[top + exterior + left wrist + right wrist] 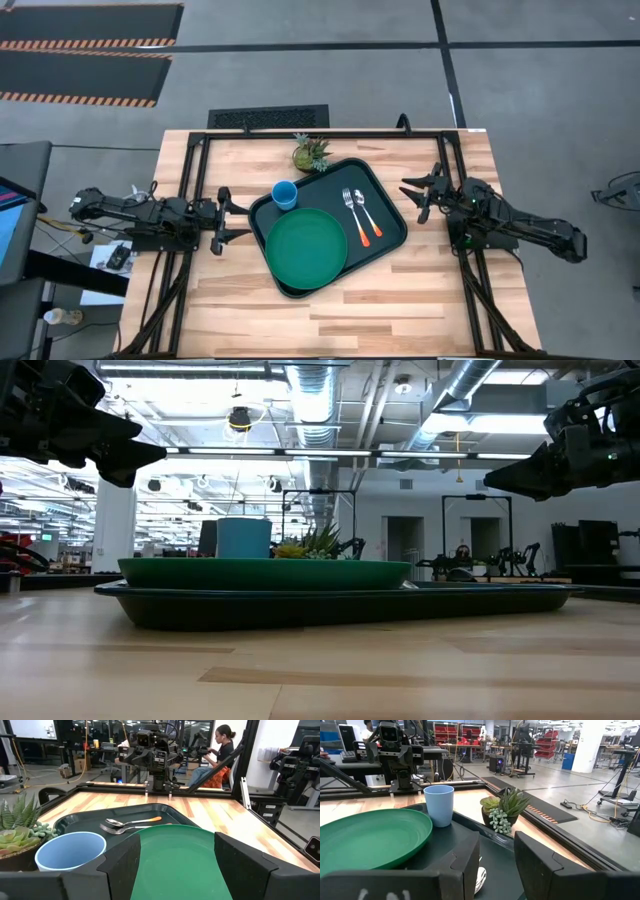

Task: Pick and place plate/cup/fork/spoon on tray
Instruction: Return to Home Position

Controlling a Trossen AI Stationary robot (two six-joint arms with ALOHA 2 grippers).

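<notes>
The dark tray (385, 195) lies slantwise on the table's middle. On it rest the green plate (306, 248), the light-blue cup (285, 194), upright at the tray's far left corner, and the fork (354, 213) and spoon (368, 214), side by side with orange handles toward the near edge. My left gripper (232, 221) is open and empty just left of the tray. My right gripper (423, 195) is open and empty just right of the tray. The plate (180, 860), cup (70, 851) and cutlery (127, 825) also show in the left wrist view.
A small potted succulent (311, 153) stands on the table just beyond the tray's far edge. Bare wood lies along the table's near side (330, 320). A person (220, 747) sits in the room beyond the table's right side.
</notes>
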